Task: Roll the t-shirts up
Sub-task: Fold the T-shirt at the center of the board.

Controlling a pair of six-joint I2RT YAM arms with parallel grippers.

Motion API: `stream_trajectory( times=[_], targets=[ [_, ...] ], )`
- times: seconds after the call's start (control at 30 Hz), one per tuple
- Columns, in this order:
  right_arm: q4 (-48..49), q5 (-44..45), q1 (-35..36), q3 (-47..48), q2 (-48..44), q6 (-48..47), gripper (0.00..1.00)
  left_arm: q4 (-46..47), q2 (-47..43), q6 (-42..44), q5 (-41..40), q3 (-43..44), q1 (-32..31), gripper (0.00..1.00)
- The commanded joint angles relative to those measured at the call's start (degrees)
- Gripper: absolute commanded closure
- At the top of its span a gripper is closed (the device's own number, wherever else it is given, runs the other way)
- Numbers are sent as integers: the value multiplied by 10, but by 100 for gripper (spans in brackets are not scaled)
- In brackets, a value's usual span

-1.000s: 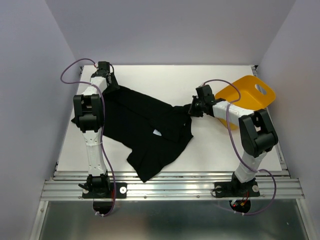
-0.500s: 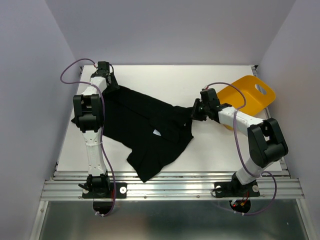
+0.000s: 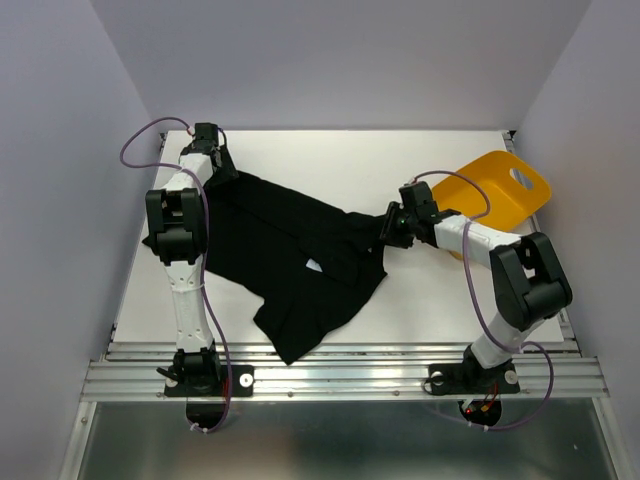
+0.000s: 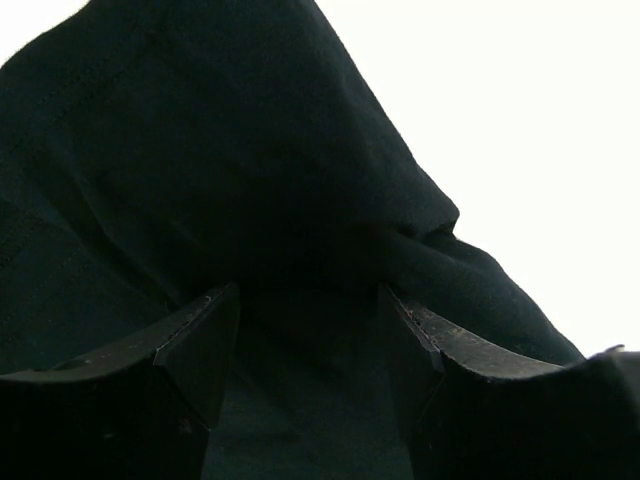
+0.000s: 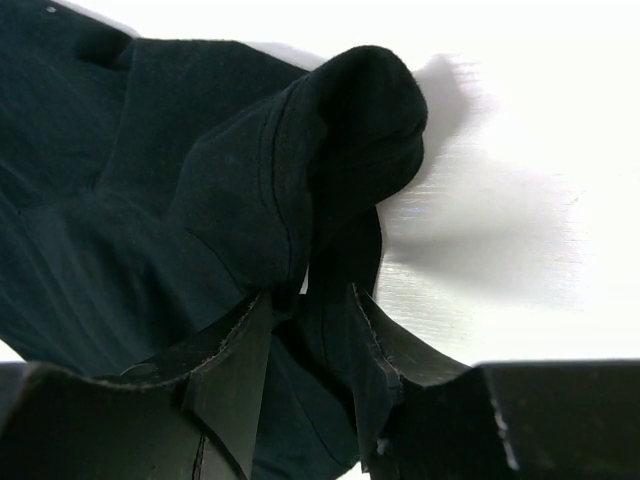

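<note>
A black t-shirt (image 3: 290, 250) lies crumpled and partly spread on the white table (image 3: 420, 300), with a small white label (image 3: 314, 266) showing near its middle. My left gripper (image 3: 222, 172) sits at the shirt's far left corner. In the left wrist view its jaws (image 4: 310, 300) stand wide apart over the dark cloth (image 4: 230, 150). My right gripper (image 3: 385, 228) is at the shirt's right edge. Its fingers (image 5: 310, 305) stand apart, with a bunched fold of the shirt (image 5: 340, 120) loose between them.
A yellow plastic tub (image 3: 495, 190) lies tilted at the back right, just behind my right arm. Grey walls close in the table on the left, right and back. A metal rail (image 3: 340, 375) runs along the near edge.
My right gripper has opened, loosening its hold on the shirt's right edge, and the right arm's elbow has shifted. The left arm and the shirt have stayed put.
</note>
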Motion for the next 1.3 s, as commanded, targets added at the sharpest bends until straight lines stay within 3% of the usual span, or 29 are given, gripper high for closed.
stream_trajectory(
  times=[0.0,0.17,0.33,0.4,0.57,0.63,0.9,1.27],
  targets=[
    [31,-31,3,29,25,8,58,-9,5,2,-2,14,6,32],
    [45,-51,3,25,22,9,64,-9,6,3,-2,14,6,32],
    [45,-62,3,21,14,16,55,-9,8,3,0,17,8,32],
    [49,-65,3,19,14,19,57,-9,9,3,2,17,8,32],
    [59,-64,3,15,14,28,94,-9,10,2,5,16,8,32],
    [59,-64,3,15,10,30,99,-8,9,2,5,16,8,32],
    [39,-69,3,0,-37,26,99,-9,10,2,3,18,9,32],
    [33,-75,14,-93,-92,45,99,-22,22,0,1,27,23,32]
  ],
)
